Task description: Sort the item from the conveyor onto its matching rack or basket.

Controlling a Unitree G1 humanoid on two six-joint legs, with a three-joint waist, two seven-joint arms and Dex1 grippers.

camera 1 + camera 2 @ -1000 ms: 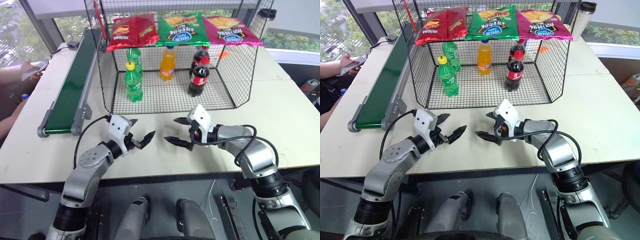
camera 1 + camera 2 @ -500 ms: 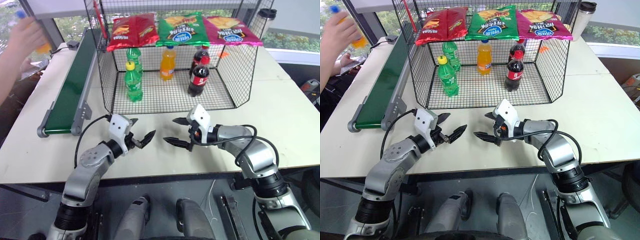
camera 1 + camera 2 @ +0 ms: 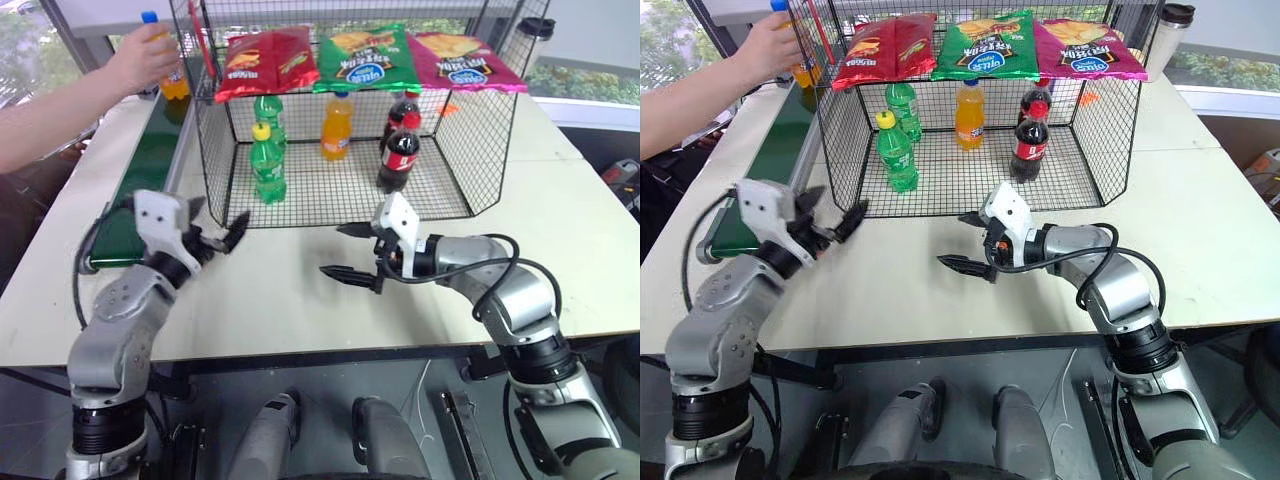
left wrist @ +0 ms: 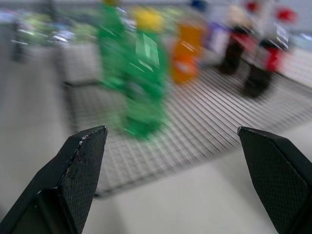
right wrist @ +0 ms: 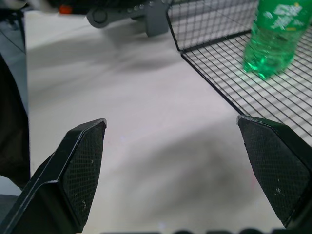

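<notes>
Item: orange soda bottle, blue cap, orange label. Held upright in a person's hand at the far end of the conveyor, just beside the far-left corner of the wire cage; whether its base touches the belt cannot be told. A second ago no bottle was near the belt; half a second ago the hand was carrying it in from the left. Judgement: the item is only now being delivered, so the pick has not begun.

Left gripper: fingers spread wide, empty. It has swung leftward and up from the table's middle toward the near end of the conveyor, off the cage's front-left corner. Judgement: it is positioning to receive the bottle as the belt brings it down.

Right gripper: fingers parted wide, empty, hovering over the table in front of the cage, almost unmoved.

Cage contents, floor: two green soda bottles at left, one orange soda bottle at centre, two dark cola bottles with red caps at right. Judgement: the item's match is the centre orange bottle.

Cage top: red snack bag, green snack bag, pink snack bag. Printing present on the bags and labels; too small to read.
</notes>
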